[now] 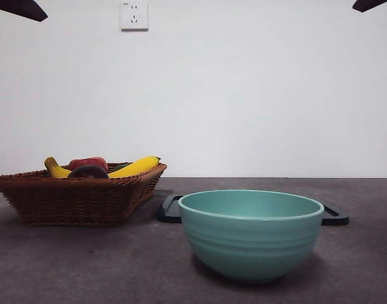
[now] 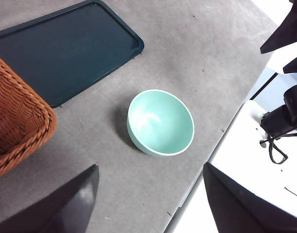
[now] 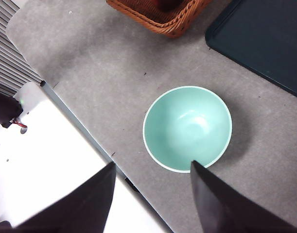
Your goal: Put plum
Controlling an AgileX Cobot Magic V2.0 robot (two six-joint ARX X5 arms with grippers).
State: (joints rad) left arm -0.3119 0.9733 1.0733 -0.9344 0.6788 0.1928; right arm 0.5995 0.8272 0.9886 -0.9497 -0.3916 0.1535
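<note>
A plum (image 1: 87, 171), dark maroon, lies in a wicker basket (image 1: 73, 197) on the grey tabletop (image 1: 85, 266), beside a banana (image 1: 135, 167) and a red fruit (image 1: 88, 163). A green bowl (image 1: 251, 232) stands near the basket, in front of a dark tray (image 2: 61, 48). Left end effector (image 2: 148, 194) and right end effector (image 3: 153, 189) hang on either side of the bowl, jaws part open, each holding nothing.

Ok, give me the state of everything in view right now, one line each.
plum: in the wicker basket, not picked yet
green bowl: upright, empty
dark tray: flat on the table, nothing on it
left gripper: open, holding nothing
right gripper: open, high up, to the right of the bowl
</note>
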